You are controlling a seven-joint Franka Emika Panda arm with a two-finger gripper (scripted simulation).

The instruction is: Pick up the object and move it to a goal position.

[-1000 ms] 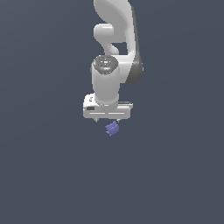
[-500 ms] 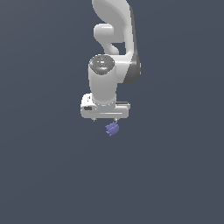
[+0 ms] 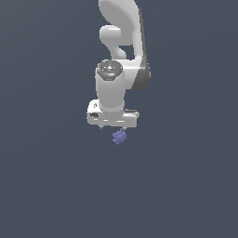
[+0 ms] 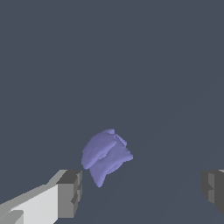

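A white robot arm (image 3: pixel 122 51) reaches down from the top of the exterior view over a plain dark grey-blue floor (image 3: pixel 46 186). Its gripper (image 3: pixel 113 128) points downward, the fingers mostly hidden under the wide white hand. A small purple-blue lumpy block (image 3: pixel 119 136) sits just below it, slightly toward the exterior view's right.

Flat, even, shadowless simulator light

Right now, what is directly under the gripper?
The purple-blue block lies under the open gripper, nearer one of the fingers. Around it, only plain dark floor shows. In the exterior view the hand covers the fingers.
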